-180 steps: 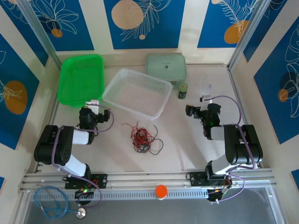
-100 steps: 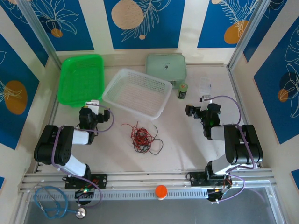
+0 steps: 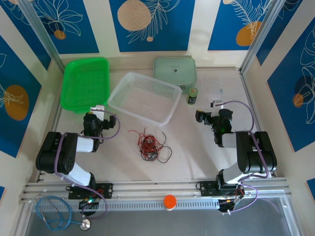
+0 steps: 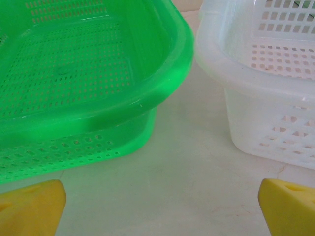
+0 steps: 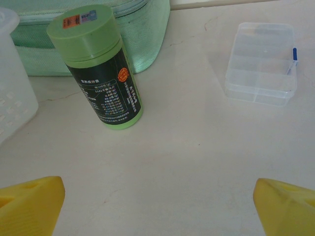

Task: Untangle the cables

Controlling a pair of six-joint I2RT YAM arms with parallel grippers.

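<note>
Nothing stirs since the earlier frame — I hold left gripper [image 3: 100, 109] and right gripper [image 3: 202, 116] fully spread, empty, flanking the cables [image 3: 149, 143], seemingly poised so either can reach the tangle.

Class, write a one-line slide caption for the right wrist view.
Open right gripper faces a green-lidded canister and clear plastic box.

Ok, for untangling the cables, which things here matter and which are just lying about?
For the job: red cable, black cable, tangled together mid-table.
Lying about: green basket, white basket, green bottle, mint case, clear box, stethoscope.
</note>
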